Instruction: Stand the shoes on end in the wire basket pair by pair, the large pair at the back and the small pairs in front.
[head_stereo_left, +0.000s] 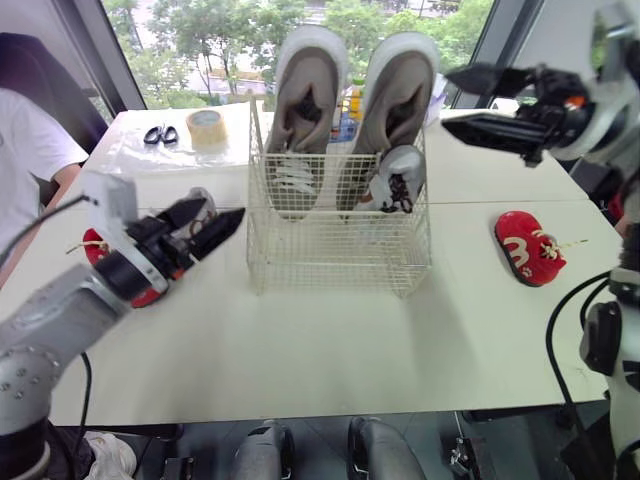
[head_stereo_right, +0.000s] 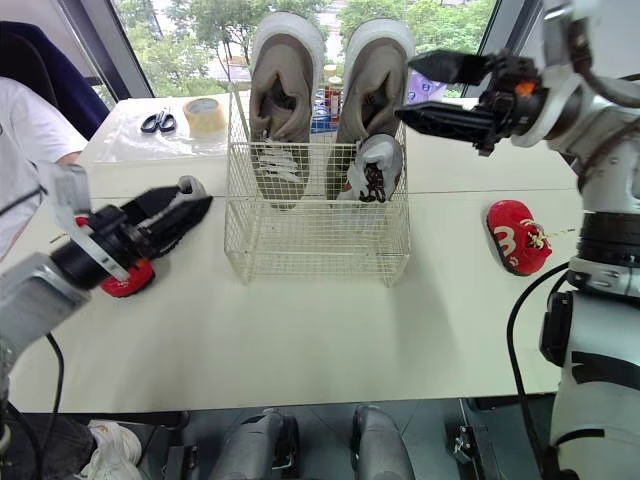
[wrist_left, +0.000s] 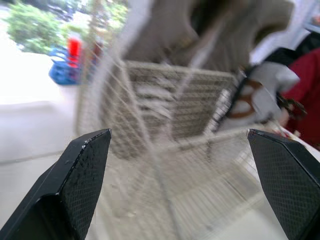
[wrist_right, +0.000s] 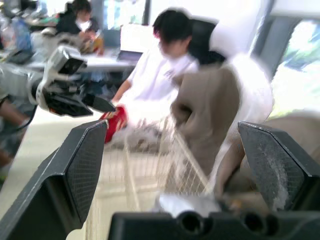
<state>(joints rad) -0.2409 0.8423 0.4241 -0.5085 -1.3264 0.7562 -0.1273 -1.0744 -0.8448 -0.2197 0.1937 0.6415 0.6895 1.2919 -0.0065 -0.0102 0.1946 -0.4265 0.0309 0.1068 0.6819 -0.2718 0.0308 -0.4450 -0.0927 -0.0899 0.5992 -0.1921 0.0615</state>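
Left pincer is spread wide and empty, well above the table. The wire basket is just ahead of its tips, and one red shoe sits behind it.

Right pincer is spread too, also empty and held high. The large pair, stood at the basket's back, is just beside its tips. The small grey shoe is below it, in the front row. The other red shoe is well below it, towards the table's side edge.

Risks we see:
- The right tips could clip a tall shoe and topple it.
- The left pincer could snag the mesh and shove the basket.
- The red shoe's cord could catch.

There's open table on the near side of the basket. The front row still has room.
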